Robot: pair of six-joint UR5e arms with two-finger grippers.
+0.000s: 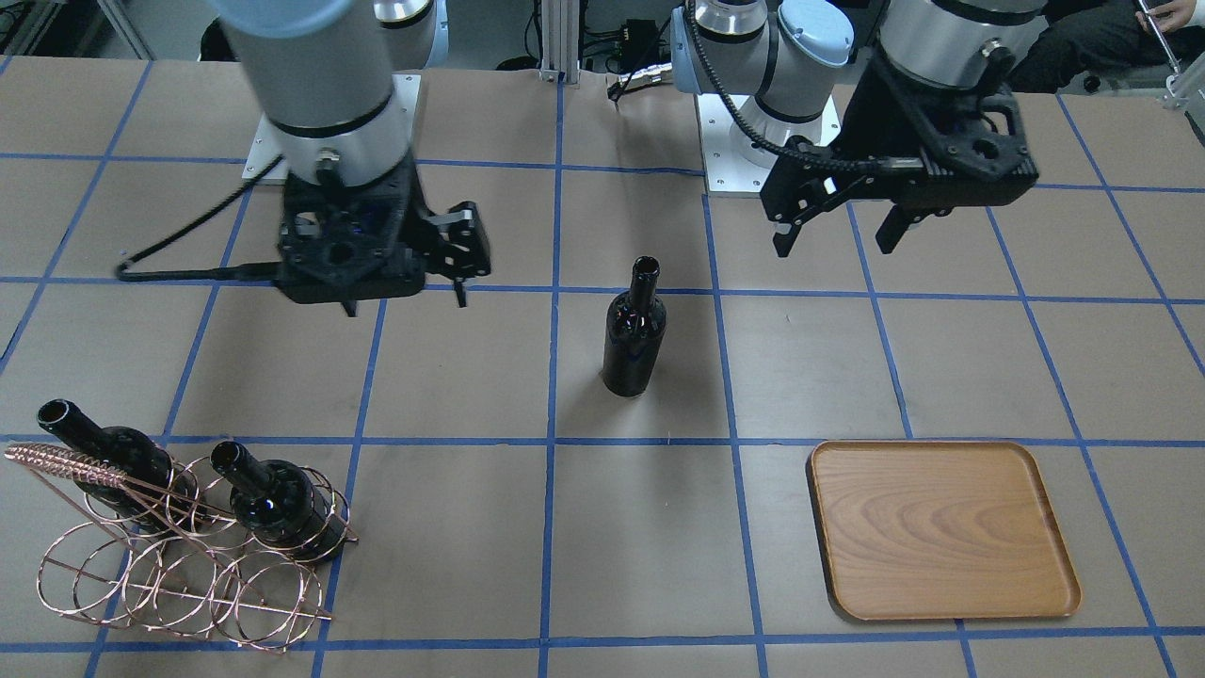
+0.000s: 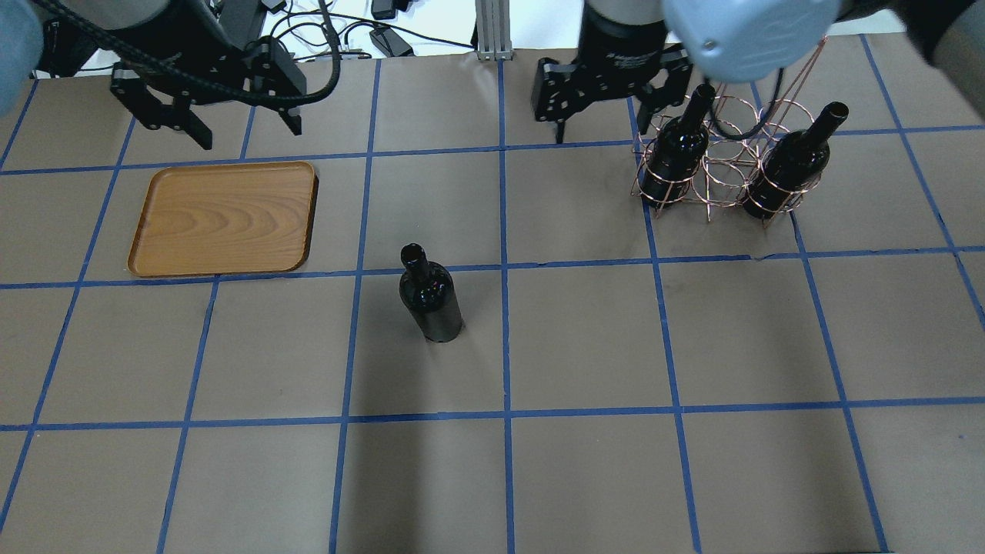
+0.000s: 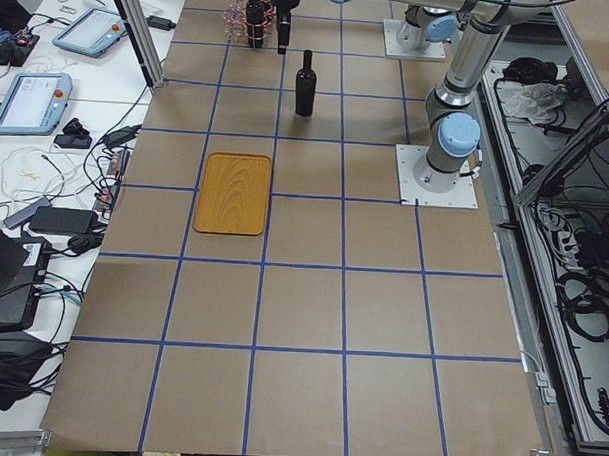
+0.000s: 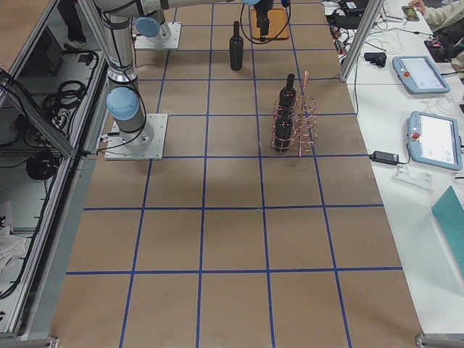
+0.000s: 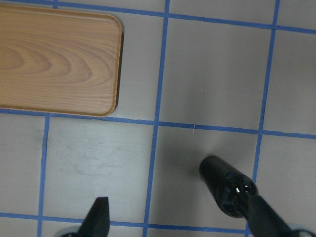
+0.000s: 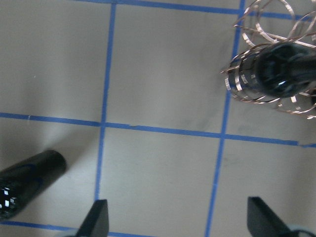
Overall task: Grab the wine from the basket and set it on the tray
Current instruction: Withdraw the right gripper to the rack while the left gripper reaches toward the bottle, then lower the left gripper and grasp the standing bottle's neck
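Wine (image 1: 634,330) upright between tray (image 1: 941,541), basket (image 1: 184,556) | left hand (image 1: 836,243), right hand (image 6: 180,219) spread

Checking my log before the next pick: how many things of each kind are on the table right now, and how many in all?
Basket: 1
Tray: 1
Wine bottles: 3, one standing loose, two in the basket
Total: 5

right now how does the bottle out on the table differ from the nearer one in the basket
The table bottle stands free on the table; the basket bottle sits inside rings of the basket. The table bottle is nearer the tray; the basket bottle farther. Both are dark, glossy, unlabelled.
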